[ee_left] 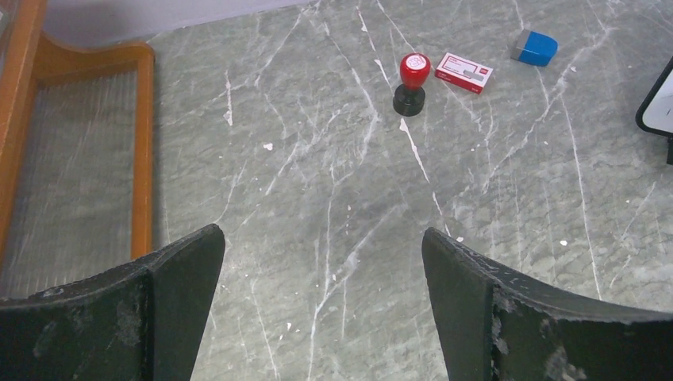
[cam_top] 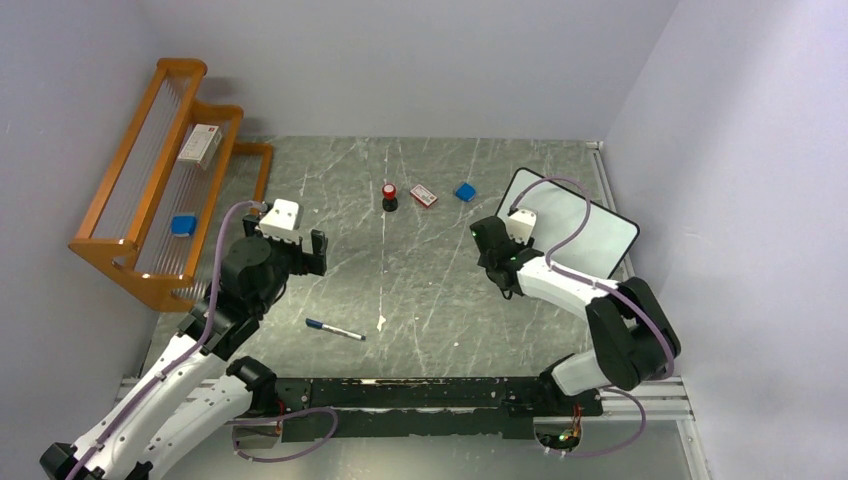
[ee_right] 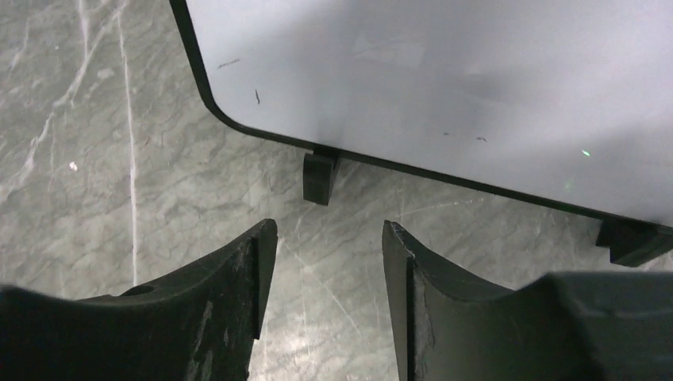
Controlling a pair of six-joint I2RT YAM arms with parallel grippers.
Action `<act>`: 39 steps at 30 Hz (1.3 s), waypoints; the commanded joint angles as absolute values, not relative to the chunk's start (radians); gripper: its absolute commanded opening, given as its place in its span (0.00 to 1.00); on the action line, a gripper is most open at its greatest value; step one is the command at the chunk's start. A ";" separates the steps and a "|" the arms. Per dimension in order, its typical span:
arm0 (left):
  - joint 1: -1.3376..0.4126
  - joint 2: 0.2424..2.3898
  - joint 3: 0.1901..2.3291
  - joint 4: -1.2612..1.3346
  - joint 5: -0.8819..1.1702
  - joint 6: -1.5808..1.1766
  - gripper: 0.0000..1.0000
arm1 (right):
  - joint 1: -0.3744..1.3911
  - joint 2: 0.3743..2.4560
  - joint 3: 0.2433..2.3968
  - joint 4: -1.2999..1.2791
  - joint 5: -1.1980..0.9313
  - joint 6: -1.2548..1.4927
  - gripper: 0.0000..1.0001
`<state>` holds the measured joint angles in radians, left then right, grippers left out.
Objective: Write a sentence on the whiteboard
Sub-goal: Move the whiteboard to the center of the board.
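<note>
Top view: orange wooden rack [cam_top: 130,200] with 2 slatted shelves, well left of the left claw [cam_top: 300,250]. A white-red carton [cam_top: 200,145] and a small blue item [cam_top: 182,225] lie on the same shelf. The left wrist view catches just a rack corner.

Left claw: jaws wide apart, nothing between them, hanging over bare table [cam_top: 420,280]. Fingers are matte black, scuffed and wedge-shaped.

The pen [cam_top: 335,329] shows in the top view only. It is thin, white with a blue cap, lying flat behind the left claw on the base side, just to its right.

Ahead and right of the left claw sit 3 small things in a row, sharper in the left wrist view. The stamp [ee_left: 413,82] is upright, with a red knob on a black base. The box [ee_left: 464,72] is flat, red and white. The blue block [ee_left: 534,46] has a grey end.

Right claw [ee_right: 329,230]: jaws part open with a narrower gap, gripping nothing.

The board [ee_right: 444,71] stands just ahead of the right claw, not touching it. The right wrist view shows a glossy white face with a few tiny dark specks, a thin black frame, a rounded corner and a blocky black foot [ee_right: 320,176]. The top view gives the whole rectangle, partly crossed by the arm's cable.

The table is grey-green marble-look with white veins.
</note>
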<state>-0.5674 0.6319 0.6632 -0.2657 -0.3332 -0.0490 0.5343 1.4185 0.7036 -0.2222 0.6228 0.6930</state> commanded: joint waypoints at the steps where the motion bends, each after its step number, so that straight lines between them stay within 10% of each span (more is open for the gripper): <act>1: -0.574 0.635 0.675 -0.228 -0.316 -0.054 0.98 | 0.542 1.471 0.738 -0.140 0.710 0.744 0.53; 39: -0.575 0.646 0.672 -0.223 -0.332 -0.050 0.98 | 0.655 1.569 0.709 -0.089 0.753 0.753 0.00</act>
